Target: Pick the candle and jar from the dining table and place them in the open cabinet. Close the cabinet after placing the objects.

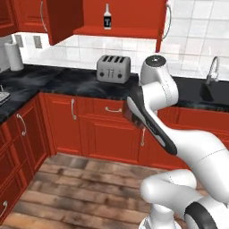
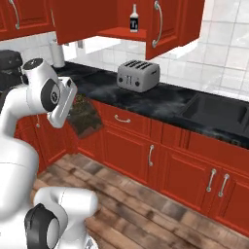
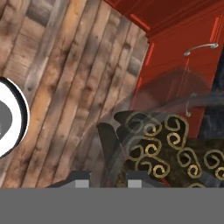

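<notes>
Jar point(image 2: 83, 116) is hanging tilted in the gripper point(image 3: 105, 177), whose fingers are clamping it, in front of the base cabinets point(image 2: 146, 146), below the open cabinet point(image 1: 120, 20).

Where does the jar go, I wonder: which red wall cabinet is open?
The red wall cabinet above the silver toaster: both doors swung out, a clear black-labelled bottle on its shelf. Its left neighbour is shut.
</notes>
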### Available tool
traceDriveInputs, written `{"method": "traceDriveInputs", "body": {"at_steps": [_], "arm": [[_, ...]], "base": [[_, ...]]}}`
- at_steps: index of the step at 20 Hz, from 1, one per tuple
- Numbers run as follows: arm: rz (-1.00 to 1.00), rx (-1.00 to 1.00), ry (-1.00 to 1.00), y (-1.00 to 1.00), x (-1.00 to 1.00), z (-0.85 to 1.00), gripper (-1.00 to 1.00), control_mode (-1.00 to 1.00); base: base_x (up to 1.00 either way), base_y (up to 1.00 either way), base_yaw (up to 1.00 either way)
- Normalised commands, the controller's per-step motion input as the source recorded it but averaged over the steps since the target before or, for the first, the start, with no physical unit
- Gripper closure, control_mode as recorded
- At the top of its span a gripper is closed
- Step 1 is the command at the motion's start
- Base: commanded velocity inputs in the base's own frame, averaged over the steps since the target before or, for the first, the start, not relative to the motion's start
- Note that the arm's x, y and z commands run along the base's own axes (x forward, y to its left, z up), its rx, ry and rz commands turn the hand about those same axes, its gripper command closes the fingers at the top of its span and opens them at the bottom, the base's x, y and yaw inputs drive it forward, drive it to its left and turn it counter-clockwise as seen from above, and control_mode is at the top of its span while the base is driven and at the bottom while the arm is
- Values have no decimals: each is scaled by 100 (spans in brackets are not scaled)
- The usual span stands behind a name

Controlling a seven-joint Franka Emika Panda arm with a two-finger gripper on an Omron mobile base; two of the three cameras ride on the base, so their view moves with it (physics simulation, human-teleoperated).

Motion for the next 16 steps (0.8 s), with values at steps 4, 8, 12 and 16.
{"method": "traceDriveInputs", "body": {"at_steps": [4, 8, 12, 16], "arm": [[0, 0, 0, 0, 0, 0, 100, 100], [0, 0, 0, 0, 0, 0, 100, 100], [0, 0, 0, 0, 0, 0, 100, 100], [0, 0, 0, 0, 0, 0, 100, 100]], "base": [[78, 59, -29], [74, 29, -28], [77, 24, -28], [80, 25, -26]]}}
